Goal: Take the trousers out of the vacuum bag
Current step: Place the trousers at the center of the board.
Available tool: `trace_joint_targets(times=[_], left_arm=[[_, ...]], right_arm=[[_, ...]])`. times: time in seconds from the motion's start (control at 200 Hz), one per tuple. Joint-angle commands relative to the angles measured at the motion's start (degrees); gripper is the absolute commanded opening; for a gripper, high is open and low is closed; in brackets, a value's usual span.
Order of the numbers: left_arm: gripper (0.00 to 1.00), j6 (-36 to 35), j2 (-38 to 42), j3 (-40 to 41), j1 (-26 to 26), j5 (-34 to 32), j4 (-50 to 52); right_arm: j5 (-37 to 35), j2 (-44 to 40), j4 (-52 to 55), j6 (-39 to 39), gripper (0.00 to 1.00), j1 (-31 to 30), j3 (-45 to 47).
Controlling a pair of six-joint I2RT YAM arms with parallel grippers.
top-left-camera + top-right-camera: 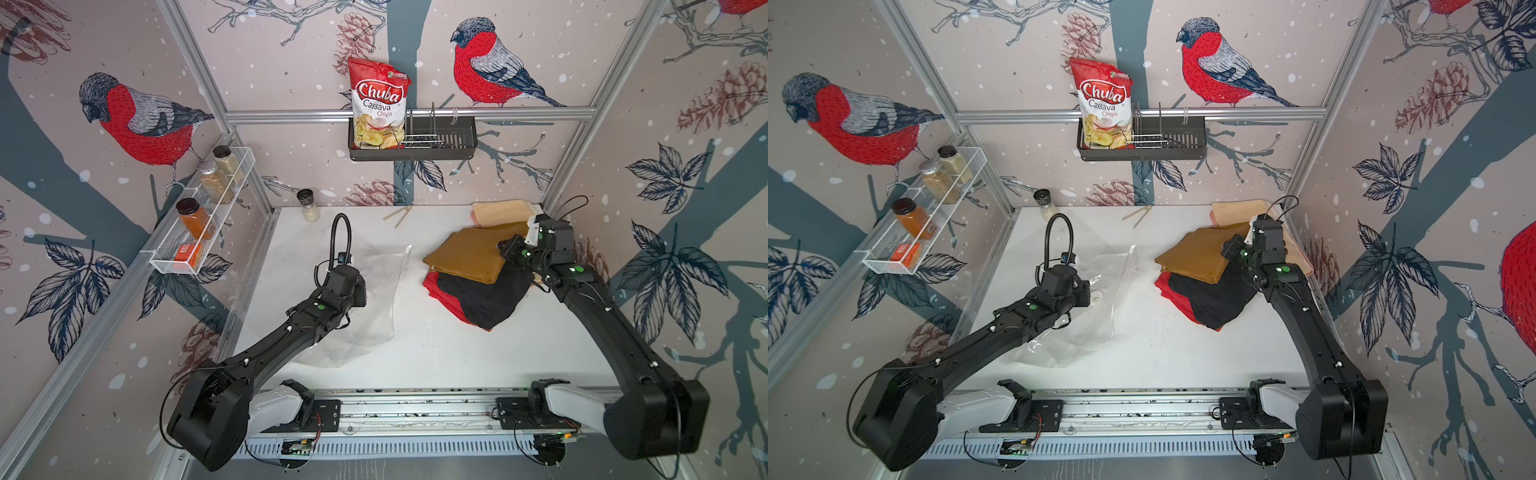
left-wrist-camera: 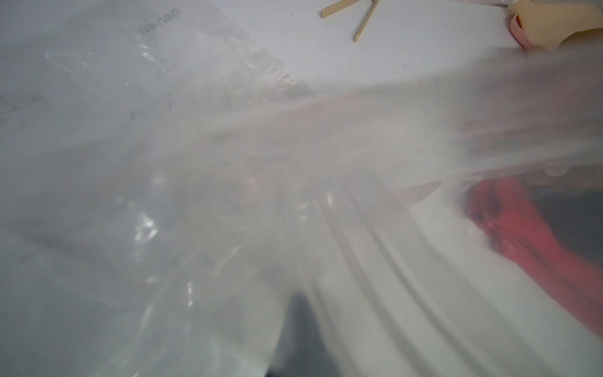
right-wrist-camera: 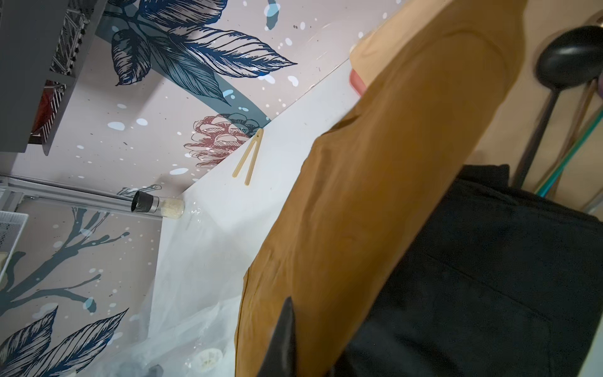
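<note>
**Status.** The trousers (image 1: 473, 270) lie as a fanned stack on the white table (image 1: 436, 357), on the right arm's side. The mustard-brown pair (image 1: 465, 253) is on top, the black pair (image 1: 486, 295) under it and the red pair (image 1: 438, 291) lowest. The vacuum bag (image 1: 376, 311) lies beside them, near but not touching, and looks empty in both top views.

**End effectors.** The left gripper (image 1: 360, 290) is clenched on the bag film, which drapes over its wrist camera. The right gripper (image 1: 506, 248) is clenched at the stack's far edge. The wrist view suggests it pinches the mustard-brown cloth, but the contact itself is partly hidden.

**Step in hand (judged).** Extraction looks complete. What remains is to settle the stack and let go.

**Procedure.**
1. Hold the bag down with the left arm so that the film cannot trail after the cloth.
2. Move the right arm low and slowly, because a lift would peel only the top pair off the stack.
3. Avoid pushing the stack further over the peach mat (image 1: 503, 212) or against the side wall.
4. Open the right jaws only when the cloth lies flat, then withdraw straight up.
5. Release the bag last.
</note>
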State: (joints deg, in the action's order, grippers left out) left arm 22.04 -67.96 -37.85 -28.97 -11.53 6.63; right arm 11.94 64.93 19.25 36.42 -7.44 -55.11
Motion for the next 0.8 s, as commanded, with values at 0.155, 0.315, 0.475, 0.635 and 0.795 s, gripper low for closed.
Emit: trace_joint_targets(times=[0.155, 0.315, 0.475, 0.635, 0.795], left_arm=[[0.00, -1.3, -1.2, -1.0, 0.1, 1.3, -0.8], [0.00, -1.5, -1.3, -1.0, 0.1, 1.3, -0.8], [0.00, -1.6, -1.8, -1.3, 0.1, 1.5, -0.5], [0.00, -1.7, -2.2, -1.5, 0.1, 1.4, -0.5], [0.00, -1.8, -2.1, -1.8, 0.1, 1.0, -0.4]], right_arm=[[-2.5, -4.9, 0.3, 3.7, 0.00, 1.6, 6.8], [-3.6, -5.9, 3.2, 5.6, 0.01, 0.9, 10.6], [-7.6, -8.7, 3.1, 8.8, 0.11, 0.7, 16.2], [-11.9, -9.7, 4.7, 9.2, 0.12, 0.8, 17.2], [-14.0, -10.2, 5.9, 10.9, 0.84, 0.8, 18.1]])
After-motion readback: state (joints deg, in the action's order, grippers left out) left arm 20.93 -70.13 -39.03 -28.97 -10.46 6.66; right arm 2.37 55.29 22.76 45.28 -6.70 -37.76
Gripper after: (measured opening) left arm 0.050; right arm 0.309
